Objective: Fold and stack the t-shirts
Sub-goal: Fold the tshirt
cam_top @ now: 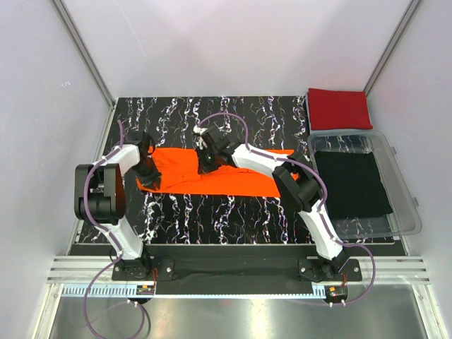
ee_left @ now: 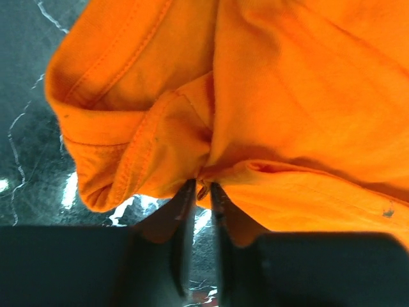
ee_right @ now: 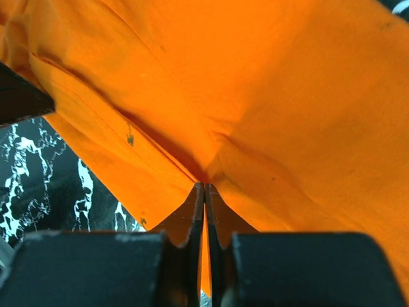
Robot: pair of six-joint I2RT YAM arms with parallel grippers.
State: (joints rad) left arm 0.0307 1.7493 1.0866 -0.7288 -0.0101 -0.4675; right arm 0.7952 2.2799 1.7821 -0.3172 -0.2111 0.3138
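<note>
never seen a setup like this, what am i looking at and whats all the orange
Two robot arms are bolted to the near edge of a black marbled table, each ending in a two-finger gripper. The wide picture looks down from above; the close-ups come from a camera on each wrist, so the dark prongs at the bottom are that arm's own fingers. The orange is one orange t-shirt lying on the table. The left gripper pinches a bunched bit at its left end; the right gripper is shut on a fold near its middle. A folded red t-shirt lies at the far right, and a clear bin in front of it holds black cloth.
</note>
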